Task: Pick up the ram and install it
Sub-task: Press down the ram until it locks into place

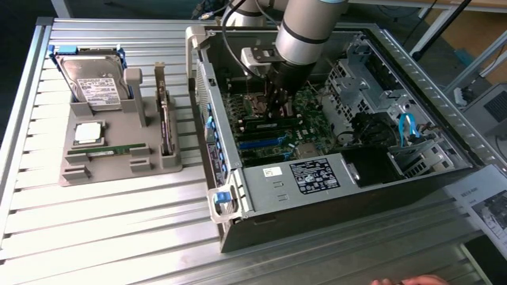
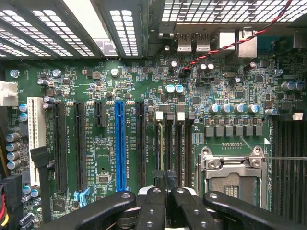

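Green ram (image 1: 107, 151) sits in grey holder (image 1: 119, 172), front edge, untouched. My gripper (image 2: 163, 178) closed, empty, over motherboard (image 2: 100, 158) slots. I judge risk: shut fingers striking board components.

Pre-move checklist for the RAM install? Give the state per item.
1. Gripper shut: ok.
2. Anything held between its fingers: no.
3. Ram out of the grey plastic holder tray: not ok, a long thin green ram stick lies in it.
4. Gripper over the black memory slots, beside the silver processor socket on the green motherboard: ok.
5. Slots free of sticks: cannot tell.
6. Person's hand at the exterior view's lower edge, apart from the open metal computer case: ok.
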Available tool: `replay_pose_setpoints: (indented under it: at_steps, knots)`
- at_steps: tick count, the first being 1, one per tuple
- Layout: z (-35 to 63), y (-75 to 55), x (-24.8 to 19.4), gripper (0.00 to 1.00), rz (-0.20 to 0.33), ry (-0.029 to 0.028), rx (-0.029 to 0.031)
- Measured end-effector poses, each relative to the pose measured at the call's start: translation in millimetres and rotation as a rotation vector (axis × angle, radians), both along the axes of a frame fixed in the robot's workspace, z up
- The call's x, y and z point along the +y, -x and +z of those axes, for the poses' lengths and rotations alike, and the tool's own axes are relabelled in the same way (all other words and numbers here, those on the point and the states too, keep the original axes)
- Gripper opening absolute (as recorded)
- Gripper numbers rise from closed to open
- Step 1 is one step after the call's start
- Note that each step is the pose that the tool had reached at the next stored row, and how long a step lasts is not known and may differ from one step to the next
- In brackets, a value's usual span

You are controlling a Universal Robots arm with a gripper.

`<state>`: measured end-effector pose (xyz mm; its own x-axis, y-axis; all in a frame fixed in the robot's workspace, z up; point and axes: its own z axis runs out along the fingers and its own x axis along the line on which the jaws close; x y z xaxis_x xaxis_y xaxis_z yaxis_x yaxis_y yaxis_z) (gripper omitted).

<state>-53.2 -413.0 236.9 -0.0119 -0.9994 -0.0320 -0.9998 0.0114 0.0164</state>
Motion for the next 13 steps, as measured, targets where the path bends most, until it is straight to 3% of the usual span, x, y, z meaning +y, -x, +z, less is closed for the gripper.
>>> replay_pose_setpoints:
  at_steps: [13]
  knots:
    - [-2.2,0.0,0.0,0.10,0.000,0.0001,0.0000]
